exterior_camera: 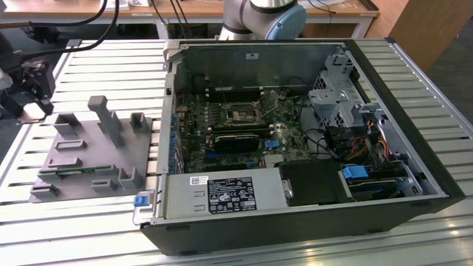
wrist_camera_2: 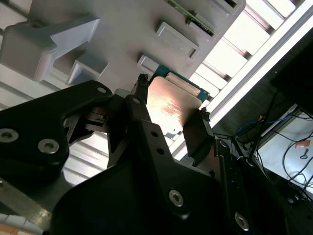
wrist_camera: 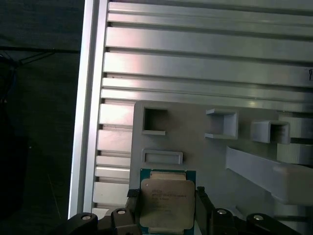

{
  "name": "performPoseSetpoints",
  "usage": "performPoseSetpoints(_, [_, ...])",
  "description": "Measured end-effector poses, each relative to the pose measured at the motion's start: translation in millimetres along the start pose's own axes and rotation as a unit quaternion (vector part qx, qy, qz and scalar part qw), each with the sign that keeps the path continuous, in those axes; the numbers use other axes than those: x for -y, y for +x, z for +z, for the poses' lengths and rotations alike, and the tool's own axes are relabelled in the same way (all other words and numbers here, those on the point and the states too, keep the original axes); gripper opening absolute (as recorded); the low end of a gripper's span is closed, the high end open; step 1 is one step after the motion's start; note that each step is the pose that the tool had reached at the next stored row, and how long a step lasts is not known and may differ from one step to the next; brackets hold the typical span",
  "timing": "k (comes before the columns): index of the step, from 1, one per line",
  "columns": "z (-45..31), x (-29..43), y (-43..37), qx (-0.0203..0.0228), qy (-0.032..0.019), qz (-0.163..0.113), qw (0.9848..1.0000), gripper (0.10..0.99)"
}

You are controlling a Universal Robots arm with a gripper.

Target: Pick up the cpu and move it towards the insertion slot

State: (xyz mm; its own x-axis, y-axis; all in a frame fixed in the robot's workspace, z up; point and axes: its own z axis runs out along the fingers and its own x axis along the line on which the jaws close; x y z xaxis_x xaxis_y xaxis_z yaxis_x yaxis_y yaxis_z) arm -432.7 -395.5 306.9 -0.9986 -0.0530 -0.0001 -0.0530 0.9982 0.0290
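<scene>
Cpu [wrist_camera: 165,203] in claw [wrist_camera: 167,195], both wrist views; insertion slot [exterior_camera: 242,114], exterior view

A robotics lab; an opened computer case [exterior_camera: 296,228] lies on a slatted aluminium desk [exterior_camera: 111,66]. The arm's base [exterior_camera: 267,16] rises behind.

In the exterior view the gripper [exterior_camera: 30,105], at nine o'clock from the computer case [exterior_camera: 296,227], is cut by the picture's edge. The pale thing beneath it is too small to name. The arm [exterior_camera: 262,16], at twelve o'clock, runs out of the picture. The insertion slot [exterior_camera: 242,114] is too small to show its lever. In the first wrist view the cpu [wrist_camera: 166,203] runs off the edge, its sides covered by fingers [wrist_camera: 203,208].
</scene>
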Motion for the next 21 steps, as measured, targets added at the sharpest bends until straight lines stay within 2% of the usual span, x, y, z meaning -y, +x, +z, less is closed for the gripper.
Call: performPoseSetpoints(21, [-14.7, -1.2, 0.0, 0.0, 0.0, 0.0, 1.0, 0.541])
